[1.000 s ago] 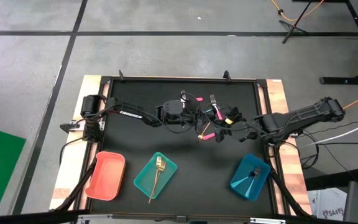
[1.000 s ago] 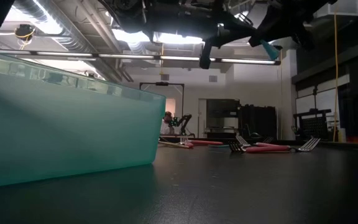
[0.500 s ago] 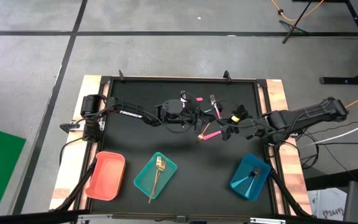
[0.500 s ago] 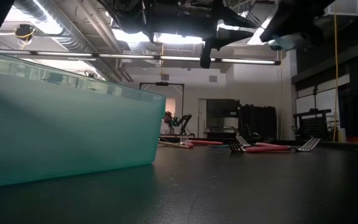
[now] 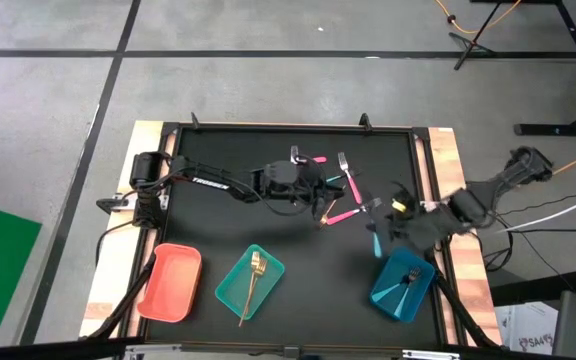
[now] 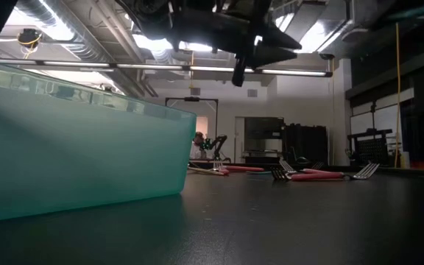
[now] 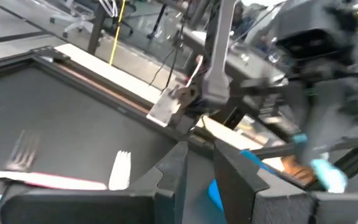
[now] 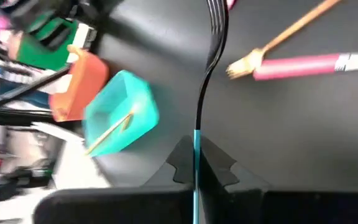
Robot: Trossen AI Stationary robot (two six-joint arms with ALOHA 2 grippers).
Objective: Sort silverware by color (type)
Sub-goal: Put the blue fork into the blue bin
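My right gripper [image 5: 380, 232] hovers at the right of the table, just beyond the blue tray [image 5: 402, 284], and is shut on a light-blue-handled fork [image 8: 207, 68]. My left gripper [image 5: 320, 192] stands over the loose silverware at mid-table, its fingers slightly open and empty. Pink-handled pieces [image 5: 340, 213] and a gold fork [image 5: 323, 210] lie flat on the dark table top. In the teal tray [image 5: 251, 280] lie two gold forks [image 5: 255, 272]. The blue tray holds two pieces [image 5: 405, 282]. My right gripper pinches the fork by its light-blue handle [image 8: 196, 142] between the two fingers. The fork lies along the fingers and sticks out ahead of them, its tined head [image 8: 216, 15] farthest from the wrist. It is lifted clear of the table.
A pink-orange tray [image 5: 171, 282] stands at the near left beside the teal one. The table has a raised frame with wooden strips [image 5: 446, 150] at its sides. Bare dark table top shows between the teal and blue trays.
My right gripper has drawn back from the mid-table pile toward the near right, toward the blue tray, carrying the light-blue-handled fork, and has turned as it went. The other silverware has stayed where it lay.
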